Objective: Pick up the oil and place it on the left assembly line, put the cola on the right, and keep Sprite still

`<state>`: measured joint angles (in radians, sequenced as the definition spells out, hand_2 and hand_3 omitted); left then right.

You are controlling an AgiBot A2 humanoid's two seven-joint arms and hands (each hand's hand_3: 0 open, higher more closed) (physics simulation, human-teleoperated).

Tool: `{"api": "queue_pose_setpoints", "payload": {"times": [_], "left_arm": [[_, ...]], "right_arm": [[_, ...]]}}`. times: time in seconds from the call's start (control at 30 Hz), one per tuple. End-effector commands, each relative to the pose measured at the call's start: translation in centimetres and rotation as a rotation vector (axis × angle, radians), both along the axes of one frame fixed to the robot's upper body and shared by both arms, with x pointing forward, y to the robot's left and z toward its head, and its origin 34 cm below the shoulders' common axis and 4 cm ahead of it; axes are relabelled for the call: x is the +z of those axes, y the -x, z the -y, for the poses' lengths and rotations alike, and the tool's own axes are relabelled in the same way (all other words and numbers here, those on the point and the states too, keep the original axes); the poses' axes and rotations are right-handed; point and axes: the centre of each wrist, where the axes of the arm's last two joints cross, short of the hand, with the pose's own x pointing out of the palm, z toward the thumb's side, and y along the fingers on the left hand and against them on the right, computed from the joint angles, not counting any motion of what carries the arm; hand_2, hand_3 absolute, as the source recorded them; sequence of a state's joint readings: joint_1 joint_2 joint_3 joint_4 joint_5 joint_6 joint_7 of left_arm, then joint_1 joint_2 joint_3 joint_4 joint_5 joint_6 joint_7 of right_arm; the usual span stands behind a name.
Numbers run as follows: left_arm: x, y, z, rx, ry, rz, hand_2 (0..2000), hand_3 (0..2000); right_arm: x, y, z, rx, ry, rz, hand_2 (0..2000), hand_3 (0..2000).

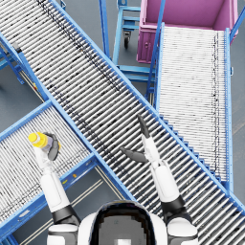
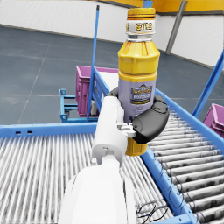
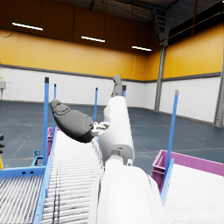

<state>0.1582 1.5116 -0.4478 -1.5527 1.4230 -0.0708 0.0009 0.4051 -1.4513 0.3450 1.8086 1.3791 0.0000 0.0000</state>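
Note:
My left hand (image 1: 50, 146) grips the oil bottle (image 1: 38, 139), a yellow bottle with a purple label, over the left roller conveyor (image 1: 19, 167). In the left wrist view the oil bottle (image 2: 138, 65) stands upright in the left hand (image 2: 148, 120), its base near the conveyor's blue side rail (image 2: 162, 183). My right hand (image 1: 141, 146) hovers over the middle diagonal conveyor (image 1: 95, 95), fingers spread and holding nothing. The right wrist view shows the same right hand (image 3: 87, 120) empty. No cola or Sprite shows in any view.
A third roller conveyor (image 1: 191, 95) runs at the right, ending at a pink bin (image 1: 189, 14). Blue frame posts (image 1: 104, 28) stand between the lines. Another pink bin (image 2: 83, 89) sits beyond the left conveyor in the left wrist view.

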Motion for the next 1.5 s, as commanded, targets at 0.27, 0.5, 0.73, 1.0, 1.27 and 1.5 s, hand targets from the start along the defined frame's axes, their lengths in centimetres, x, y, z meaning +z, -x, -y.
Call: {"api": "queue_pose_setpoints", "payload": {"times": [0.27,0.5,0.73,1.0,1.27,1.5], "left_arm": [[-0.4,2.6,-9.5,0.377,0.065,-0.015,0,0],[6.4,2.3,-8.6,0.337,-0.095,0.179,0,0],[9.0,-1.2,-1.1,0.029,-0.208,0.249,0,0],[12.3,-2.9,4.2,-0.182,-0.300,0.356,0,0],[12.6,-3.3,6.0,-0.241,-0.297,0.374,0,0],[11.6,-3.0,7.0,-0.316,-0.230,0.331,0,0]], "right_arm": [[0.4,-0.5,-1.5,0.035,-0.019,-0.002,0,0],[1.8,-1.6,0.2,-0.039,-0.083,0.023,0,0],[2.8,-2.6,5.1,-0.217,-0.180,0.044,0,0],[3.9,-2.7,8.3,-0.322,-0.239,0.082,0,0],[3.2,-2.3,8.6,-0.333,-0.242,0.066,0,0],[1.8,-1.9,8.5,-0.245,-0.193,-0.006,0,0]]}}
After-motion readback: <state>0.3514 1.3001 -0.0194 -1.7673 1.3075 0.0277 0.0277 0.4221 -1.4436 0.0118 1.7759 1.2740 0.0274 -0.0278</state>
